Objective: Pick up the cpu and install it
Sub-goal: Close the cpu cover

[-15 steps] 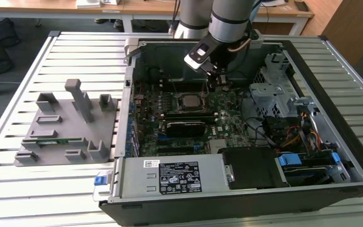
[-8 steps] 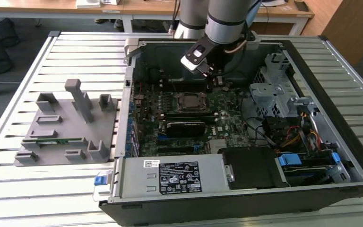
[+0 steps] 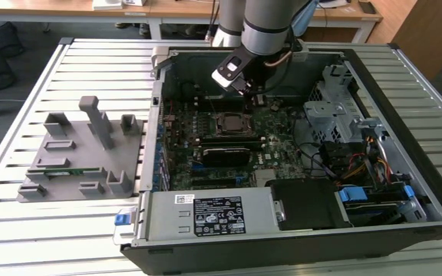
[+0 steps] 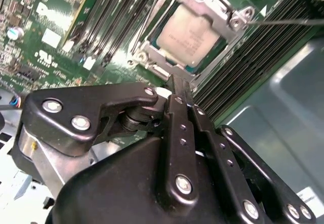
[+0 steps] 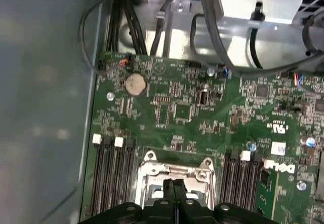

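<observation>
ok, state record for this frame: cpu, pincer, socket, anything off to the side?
cpu: seated inside the socket frame
socket: on the motherboard, inside the open case
pincer: shut, empty, close beside the socket
grey tray: outside the case, at the exterior view's left

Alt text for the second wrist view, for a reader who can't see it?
The cpu sits in its metal-framed socket on the green motherboard. The black gripper, shut and holding nothing, points toward the socket, with dark memory slots on either side.
</observation>
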You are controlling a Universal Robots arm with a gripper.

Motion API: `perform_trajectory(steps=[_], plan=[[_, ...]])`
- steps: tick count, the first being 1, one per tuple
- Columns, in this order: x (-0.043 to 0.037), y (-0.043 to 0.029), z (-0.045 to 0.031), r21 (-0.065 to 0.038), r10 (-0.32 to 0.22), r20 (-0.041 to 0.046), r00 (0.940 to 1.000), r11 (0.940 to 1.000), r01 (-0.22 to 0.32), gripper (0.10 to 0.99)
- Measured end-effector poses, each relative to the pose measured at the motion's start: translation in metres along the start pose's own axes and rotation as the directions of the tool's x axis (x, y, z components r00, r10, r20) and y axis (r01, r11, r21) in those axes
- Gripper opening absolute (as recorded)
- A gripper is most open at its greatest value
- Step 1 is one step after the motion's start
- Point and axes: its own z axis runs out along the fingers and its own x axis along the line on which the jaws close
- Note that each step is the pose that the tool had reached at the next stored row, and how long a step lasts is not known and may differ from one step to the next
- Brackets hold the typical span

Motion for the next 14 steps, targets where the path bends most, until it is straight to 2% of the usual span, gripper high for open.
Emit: perform_trajectory(steps=[8,14], plan=[[0.0016,-0.0145,0.0015,0.0,0.0,-0.0001,1.0,1.0,0.0,0.114],[0.0031,-0.0297,0.0024,0.0,0.0,0.0,1.0,1.0,0.0,0.114]])
